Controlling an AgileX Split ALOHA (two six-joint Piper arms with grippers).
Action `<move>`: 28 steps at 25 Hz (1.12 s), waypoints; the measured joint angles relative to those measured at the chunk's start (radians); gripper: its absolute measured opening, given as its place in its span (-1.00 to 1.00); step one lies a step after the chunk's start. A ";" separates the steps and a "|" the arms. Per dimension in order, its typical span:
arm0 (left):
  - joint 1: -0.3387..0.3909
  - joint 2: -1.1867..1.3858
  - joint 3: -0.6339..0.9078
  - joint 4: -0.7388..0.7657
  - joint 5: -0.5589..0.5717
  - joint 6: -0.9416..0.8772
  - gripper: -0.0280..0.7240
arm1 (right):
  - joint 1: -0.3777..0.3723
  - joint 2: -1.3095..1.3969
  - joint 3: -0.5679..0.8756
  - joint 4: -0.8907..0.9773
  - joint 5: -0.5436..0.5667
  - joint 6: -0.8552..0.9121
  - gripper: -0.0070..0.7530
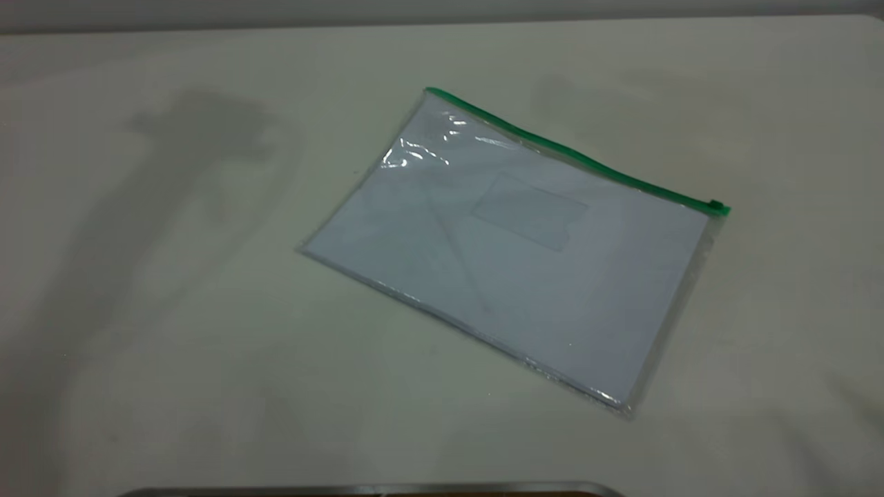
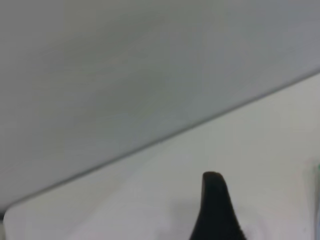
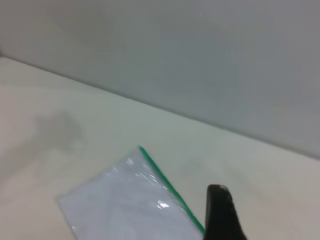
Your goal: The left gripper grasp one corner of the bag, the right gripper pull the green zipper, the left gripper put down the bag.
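The bag [image 1: 511, 248] lies flat on the table [image 1: 173, 345], right of centre in the exterior view, untouched. Contents: white sheets [image 1: 552, 304] filling it, with a small clear card pocket [image 1: 528, 210] on its face. The zipper [image 1: 573, 155] runs along the long edge from 11 o'clock to 3 o'clock, its slider [image 1: 718, 206] at the 3 o'clock end. The opposite corner [image 1: 431, 93] sits at 9 o'clock. Bare table surrounds the bag on all sides, widest toward 9 o'clock.

The left gripper [image 2: 215, 210] shows one black finger above bare table, well apart from the bag; pincer state cannot be told. The right gripper [image 3: 222, 212] shows one finger near the zipper edge, not touching it; pincer state likewise undetermined.
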 joint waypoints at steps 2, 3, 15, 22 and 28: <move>0.000 -0.046 0.064 0.021 0.000 -0.032 0.64 | 0.000 -0.058 0.023 -0.064 0.022 0.054 0.34; 0.000 -0.069 0.098 0.024 0.000 -0.049 0.64 | 0.000 -0.091 0.038 -0.085 0.029 0.066 0.34; 0.000 -0.492 0.622 0.023 0.000 -0.121 0.64 | -0.001 -0.477 0.267 -0.138 0.174 0.125 0.34; 0.000 -0.762 0.924 0.022 0.000 -0.169 0.64 | -0.001 -0.634 0.315 -0.158 0.244 0.151 0.34; 0.000 -0.973 1.170 0.022 0.000 -0.179 0.64 | -0.001 -0.685 0.400 -0.230 0.253 0.153 0.34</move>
